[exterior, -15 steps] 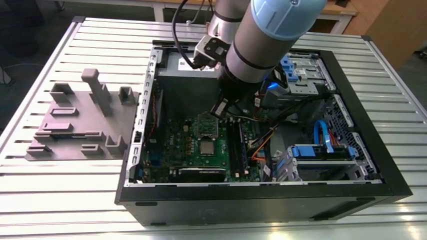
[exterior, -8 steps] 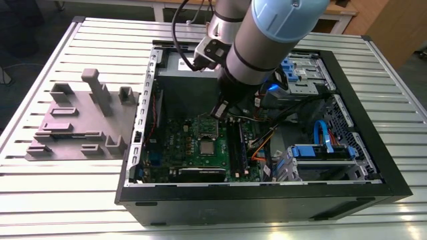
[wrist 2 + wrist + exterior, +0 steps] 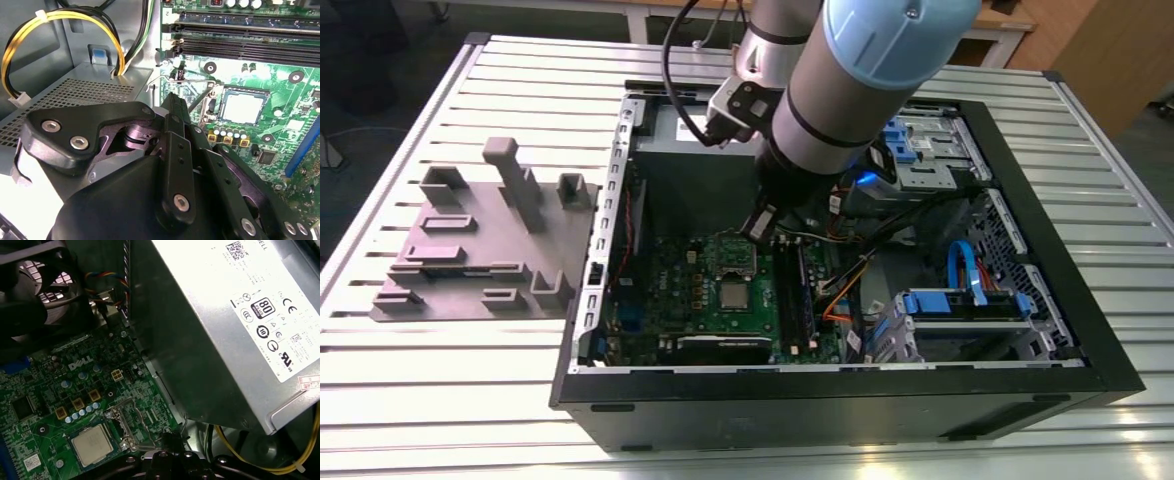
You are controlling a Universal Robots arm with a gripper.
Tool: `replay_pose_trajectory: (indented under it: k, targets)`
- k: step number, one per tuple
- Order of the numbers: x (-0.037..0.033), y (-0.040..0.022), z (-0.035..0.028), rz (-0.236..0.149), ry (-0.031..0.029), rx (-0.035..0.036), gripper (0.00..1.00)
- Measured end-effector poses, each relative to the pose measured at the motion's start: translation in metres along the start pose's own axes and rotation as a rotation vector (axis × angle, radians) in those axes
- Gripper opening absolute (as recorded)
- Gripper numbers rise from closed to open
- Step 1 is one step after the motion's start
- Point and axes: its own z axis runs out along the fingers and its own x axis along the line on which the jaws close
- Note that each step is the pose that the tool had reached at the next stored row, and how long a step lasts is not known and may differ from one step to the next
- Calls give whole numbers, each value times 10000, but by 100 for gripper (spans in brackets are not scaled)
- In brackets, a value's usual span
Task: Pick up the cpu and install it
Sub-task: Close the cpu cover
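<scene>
The cpu (image 3: 736,294) lies flat in its socket in the middle of the green motherboard (image 3: 670,290), silver top up; both wrist views show it, cpu (image 3: 243,106) and cpu (image 3: 91,444). The socket's wire lever (image 3: 187,78) stands beside it. My gripper (image 3: 757,232) reaches down into the open computer case, just off the socket's edge toward the power supply. Its black fingers (image 3: 173,107) look shut with nothing between them, their tip close to the lever and apart from the cpu. In the first wrist view the fingertips (image 3: 170,440) sit beside the lever's hook.
The big grey power supply (image 3: 225,330) with a white label stands close beside the gripper. A black fan (image 3: 35,285), memory slots (image 3: 240,35) and yellow cables (image 3: 60,20) crowd the case (image 3: 854,400). A grey fixture plate (image 3: 480,240) lies at the exterior view's left.
</scene>
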Motion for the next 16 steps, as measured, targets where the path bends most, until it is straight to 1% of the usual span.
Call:
replay_pose_trajectory:
  k: [16]
  targets:
    - [12, -3, -17, 0, 1, 0, 11]
